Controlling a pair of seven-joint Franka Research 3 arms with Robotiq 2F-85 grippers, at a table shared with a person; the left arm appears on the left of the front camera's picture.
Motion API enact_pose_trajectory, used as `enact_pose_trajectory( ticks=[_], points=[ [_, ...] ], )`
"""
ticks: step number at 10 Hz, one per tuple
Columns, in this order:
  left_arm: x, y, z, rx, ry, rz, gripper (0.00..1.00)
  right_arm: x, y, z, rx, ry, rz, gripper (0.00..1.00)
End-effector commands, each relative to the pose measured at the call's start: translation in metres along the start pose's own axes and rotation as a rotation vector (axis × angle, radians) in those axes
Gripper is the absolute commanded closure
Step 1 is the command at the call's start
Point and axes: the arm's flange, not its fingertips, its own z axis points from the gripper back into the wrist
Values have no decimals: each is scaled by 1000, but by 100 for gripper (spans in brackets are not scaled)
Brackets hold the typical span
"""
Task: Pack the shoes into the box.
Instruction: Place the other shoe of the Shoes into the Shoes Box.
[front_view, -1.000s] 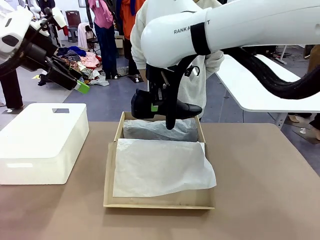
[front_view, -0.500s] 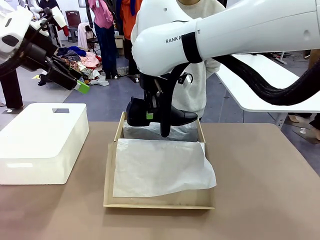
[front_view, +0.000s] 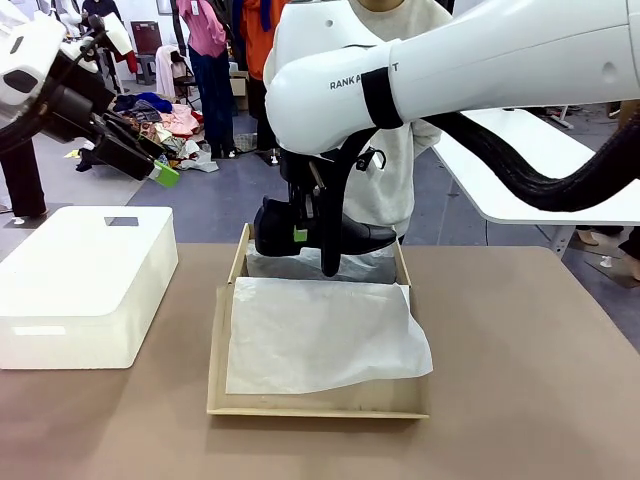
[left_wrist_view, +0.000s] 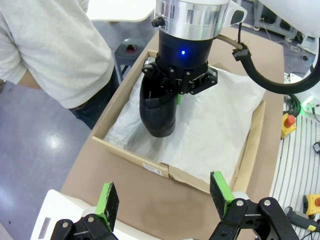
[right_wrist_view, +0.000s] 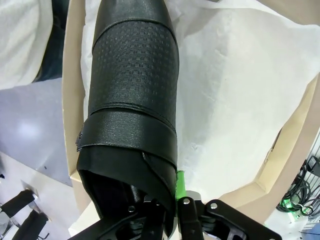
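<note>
One black shoe (front_view: 368, 238) hangs level over the far end of the box (front_view: 320, 406), its pointed toe toward the robot's right, low over the paper lining (whether the sole touches it cannot be told). The right gripper (front_view: 313, 245) comes down from above and is clamped on the wall of the shoe's opening near the heel. Up close the leather is glossy, with a band of small embossed squares across the upper and a smooth strap wrapped over it near the opening. The box is plain brown cardboard, shallow and rectangular, lined with crinkled white tissue paper (front_view: 320, 335) that spreads over its near half. The left gripper (left_wrist_view: 164, 199) hovers off to the robot's left with its green pads spread wide and nothing between them. A smooth white box (front_view: 85, 280) with rounded corners sits beside the cardboard one on the matte tan table (front_view: 520, 380). A person (left_wrist_view: 50, 45) in a pale top stands at the far edge, on a grey-blue floor (front_view: 200, 200).
</note>
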Motion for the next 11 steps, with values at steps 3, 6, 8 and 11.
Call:
enact_pose_trajectory(
  ticks=[3,6,8,11],
  points=[
    [-1,2,0,-10,-12,-12,4,-3,-9,-1,36,-10,-87,100],
    [-1,2,0,-10,-12,-12,4,-5,-8,-10,28,-10,-122,100],
    [-1,2,0,-10,-12,-12,4,-6,-7,-19,14,-12,-121,100],
    [-1,2,0,-10,-12,-12,4,-9,-6,-27,9,-4,-122,100]
  ],
)
